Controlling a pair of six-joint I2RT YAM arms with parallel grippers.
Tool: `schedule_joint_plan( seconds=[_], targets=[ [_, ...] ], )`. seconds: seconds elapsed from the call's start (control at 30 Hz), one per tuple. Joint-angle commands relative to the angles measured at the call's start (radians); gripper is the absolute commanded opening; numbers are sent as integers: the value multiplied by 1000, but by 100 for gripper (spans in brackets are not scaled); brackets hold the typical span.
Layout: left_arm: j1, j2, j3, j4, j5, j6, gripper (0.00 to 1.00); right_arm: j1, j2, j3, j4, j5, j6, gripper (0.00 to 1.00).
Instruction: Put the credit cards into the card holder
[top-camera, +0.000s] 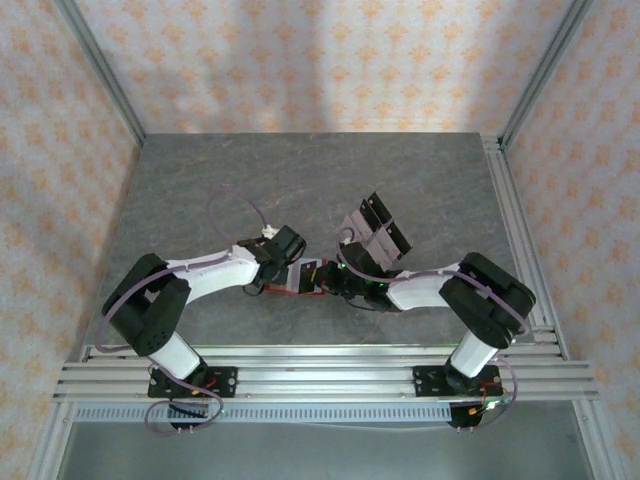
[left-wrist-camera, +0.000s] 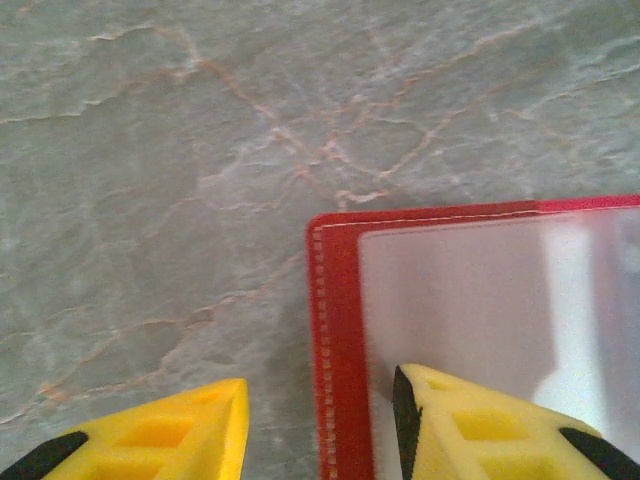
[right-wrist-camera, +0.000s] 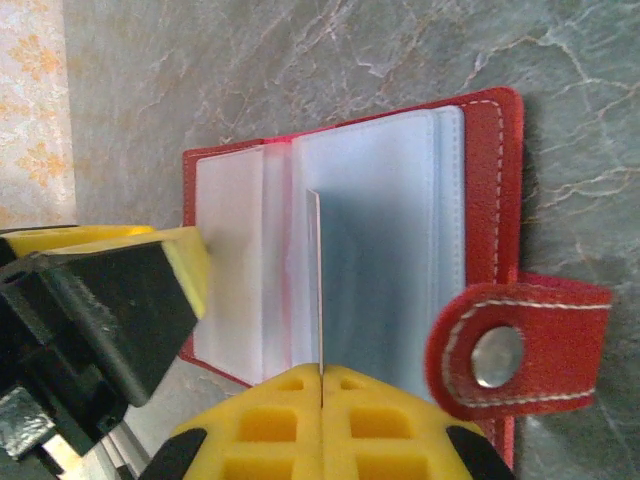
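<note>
The red card holder (right-wrist-camera: 492, 170) lies open on the table, its clear sleeves facing up and its snap tab (right-wrist-camera: 515, 345) folded over at the right. My right gripper (right-wrist-camera: 321, 375) is shut on one credit card (right-wrist-camera: 318, 270), seen edge-on and held upright over the sleeves near the fold. My left gripper (left-wrist-camera: 320, 425) is open and straddles the card holder's (left-wrist-camera: 335, 300) left edge, one finger (left-wrist-camera: 470, 430) on the inner page, the other (left-wrist-camera: 180, 430) over bare table. More credit cards (top-camera: 372, 228) lie behind the arms.
The grey marble tabletop (top-camera: 250, 180) is walled at the back and both sides. An aluminium rail (top-camera: 320, 375) runs along the near edge under the arm bases. Both grippers meet over the card holder (top-camera: 298, 280) at the table's near middle.
</note>
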Motion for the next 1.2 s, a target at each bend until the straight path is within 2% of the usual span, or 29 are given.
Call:
schedule_joint_plan(
  seconds=[0.0, 0.3, 0.6, 0.93, 1.17],
  targets=[
    [-3, 6, 21, -87, -101, -1, 43, 5, 26, -20, 59, 32, -18, 0],
    [-4, 20, -2, -80, -100, -14, 43, 3, 25, -19, 63, 21, -17, 0],
    [-10, -88, 52, -92, -55, -10, 43, 2, -13, -18, 24, 30, -29, 0],
    [-32, 23, 72, -36, -4, 27, 43, -3, -9, -30, 22, 36, -27, 0],
    [-40, 62, 65, -95, -78, 49, 42, -14, -10, -45, 29, 35, -26, 0]
  ],
)
